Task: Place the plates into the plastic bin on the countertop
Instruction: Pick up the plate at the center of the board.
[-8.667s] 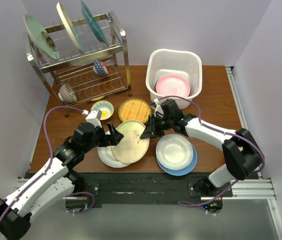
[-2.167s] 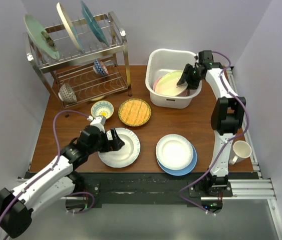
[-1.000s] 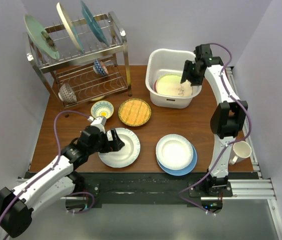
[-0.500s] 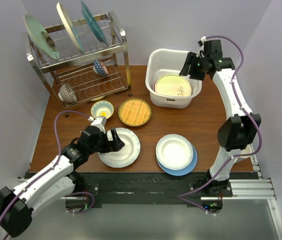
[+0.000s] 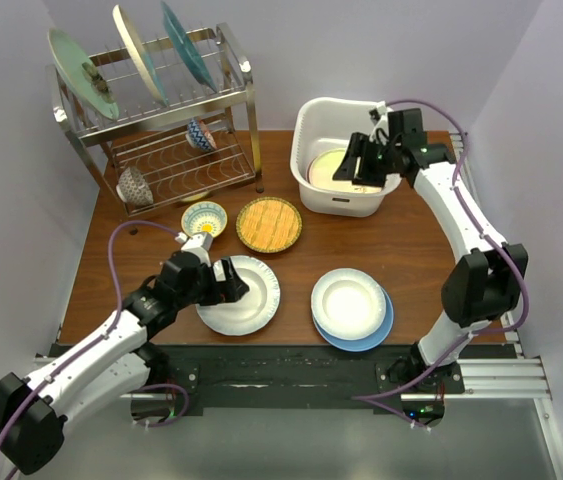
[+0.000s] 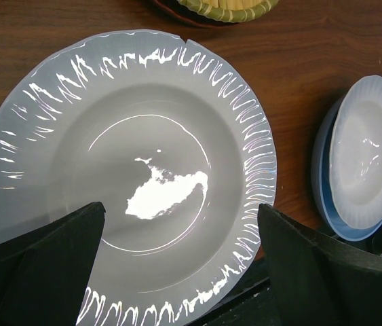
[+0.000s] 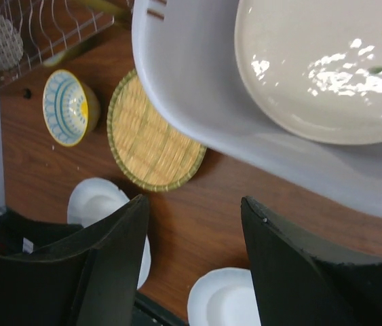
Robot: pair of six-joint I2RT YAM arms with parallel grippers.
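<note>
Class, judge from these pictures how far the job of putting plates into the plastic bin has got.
Done: a cream plate lies in the plastic bin; the right jaws hang open and empty over it. In hand: the left jaws stand open over the white plate, gripping nothing yet. Left: that plate, the yellow woven plate, the white-on-blue stack, and three plates standing in the wire rack.

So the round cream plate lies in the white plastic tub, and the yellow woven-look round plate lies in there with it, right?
Not quite. The round cream plate does lie in the white plastic tub, but the yellow woven-look round plate lies outside it, on the brown wooden table, as the top external view shows.
</note>
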